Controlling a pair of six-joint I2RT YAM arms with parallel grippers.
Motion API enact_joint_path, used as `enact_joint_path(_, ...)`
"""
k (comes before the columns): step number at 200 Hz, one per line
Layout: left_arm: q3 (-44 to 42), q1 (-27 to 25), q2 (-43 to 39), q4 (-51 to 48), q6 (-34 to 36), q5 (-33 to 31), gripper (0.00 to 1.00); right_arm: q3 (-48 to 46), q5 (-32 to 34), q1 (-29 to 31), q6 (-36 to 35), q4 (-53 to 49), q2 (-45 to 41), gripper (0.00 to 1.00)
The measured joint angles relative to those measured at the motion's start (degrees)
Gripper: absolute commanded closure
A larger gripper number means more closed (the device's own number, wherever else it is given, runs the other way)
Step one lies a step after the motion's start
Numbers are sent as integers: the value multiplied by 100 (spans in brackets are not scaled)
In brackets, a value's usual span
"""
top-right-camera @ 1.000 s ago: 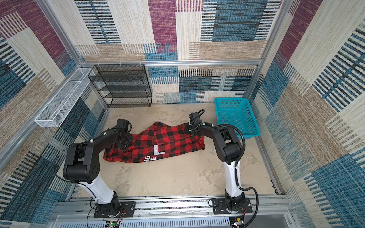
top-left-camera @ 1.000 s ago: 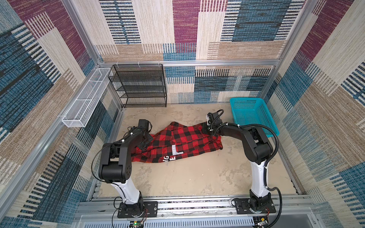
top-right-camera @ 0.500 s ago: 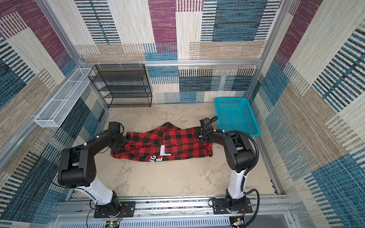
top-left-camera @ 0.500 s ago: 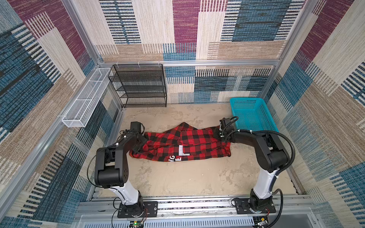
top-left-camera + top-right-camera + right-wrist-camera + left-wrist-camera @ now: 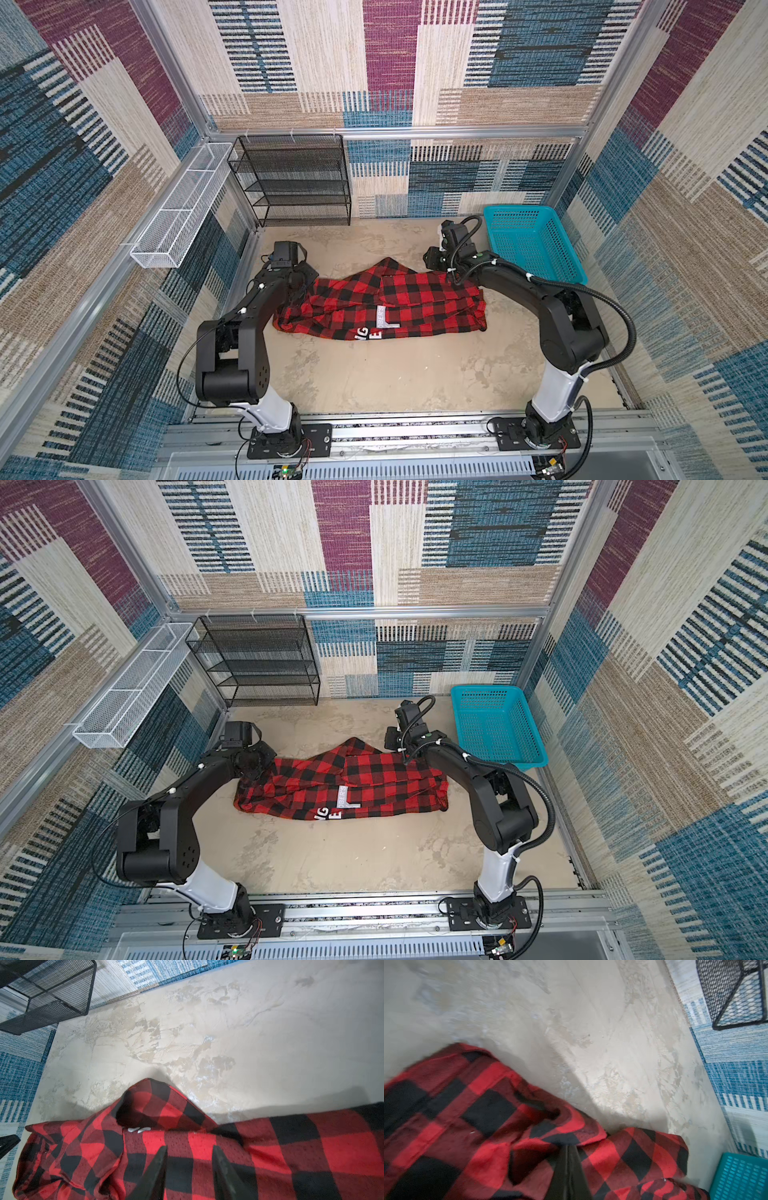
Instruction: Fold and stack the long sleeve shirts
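We find the left hand (image 5: 568, 1147) still pinched shut, but empty and above the shirt (image 5: 395, 299). The shirt lies stretched wider across the worktop (image 5: 374, 374) than a second ago. The right hand (image 5: 189, 1147) has let go; only its wrist view shows us the jaws parted over the cloth.

Red-and-black checked shirt (image 5: 386, 307) rumpled on table (image 5: 374, 374), teal basket (image 5: 536, 245) right, black rack (image 5: 299, 183) behind

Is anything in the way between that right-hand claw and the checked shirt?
Nothing visible. The right gripper has its jaws apart right over the red-and-black flannel shirt, with nothing between them. The teal basket beside that arm and the black mesh rack at the back wall both stand apart from the shirt.
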Motion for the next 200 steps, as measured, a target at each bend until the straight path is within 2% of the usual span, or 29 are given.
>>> enact_joint_path(48, 199, -55, 997, 396, -26, 201, 100, 1322, -142, 352, -398, 79, 1478, 60)
enact_joint_path(111, 68, -74, 1180, 439, -20, 160, 100, 2050, 345, 575, -1266, -11, 2332, 52)
enact_joint_path(148, -2, -125, 1075, 424, -17, 149, 100, 2321, 603, 702, -1578, -175, 2667, 51)
enact_joint_path(175, -15, -188, 634, 304, 7, 142, 100, 2404, 826, 752, -1707, -262, 2789, 51)
enact_joint_path(191, 31, -291, 282, 116, 44, 85, 100, 2472, 951, 765, -1746, -254, 2859, 53)
enact_joint_path(200, 39, -407, 79, 15, 48, -17, 100, 2514, 1032, 767, -1790, -214, 2909, 58)
